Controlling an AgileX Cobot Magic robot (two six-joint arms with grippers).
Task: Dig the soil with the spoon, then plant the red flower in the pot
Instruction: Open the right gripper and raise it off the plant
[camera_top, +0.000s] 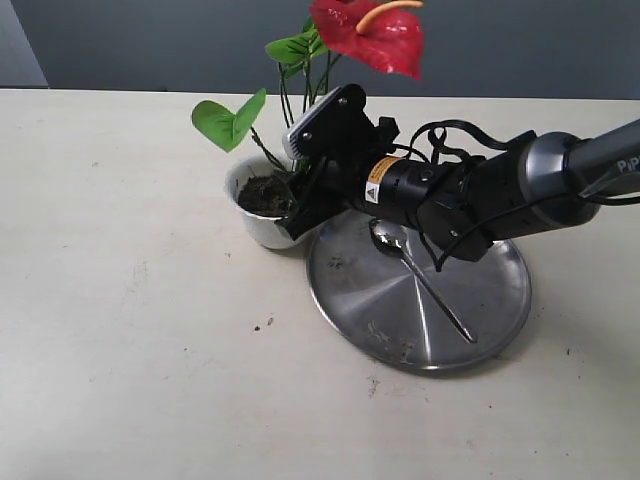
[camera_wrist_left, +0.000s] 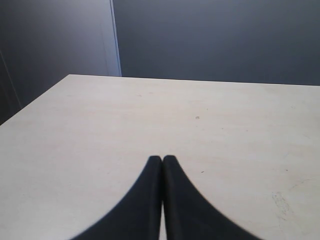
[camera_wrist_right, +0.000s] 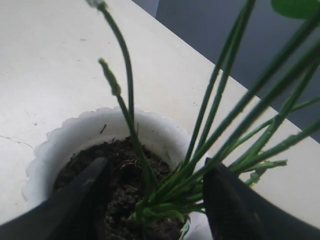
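The red flower (camera_top: 372, 35) stands upright with its green stems (camera_wrist_right: 215, 145) set in the soil (camera_wrist_right: 120, 165) of the white pot (camera_top: 250, 225). My right gripper (camera_wrist_right: 156, 165) hangs low over the pot, open. Its jaws stand wide apart on either side of the stem bundle without pressing it. The spoon (camera_top: 420, 280) lies loose on the steel plate (camera_top: 490, 290), bowl end toward the pot. My left gripper (camera_wrist_left: 162, 159) is shut and empty above bare table, and the exterior view does not show it.
The steel plate touches the pot's right side, and the right arm (camera_top: 500, 190) reaches across above it. A few soil crumbs (camera_top: 268, 323) lie on the table in front of the pot. Pale tabletop (camera_top: 120, 350) extends to the left and front.
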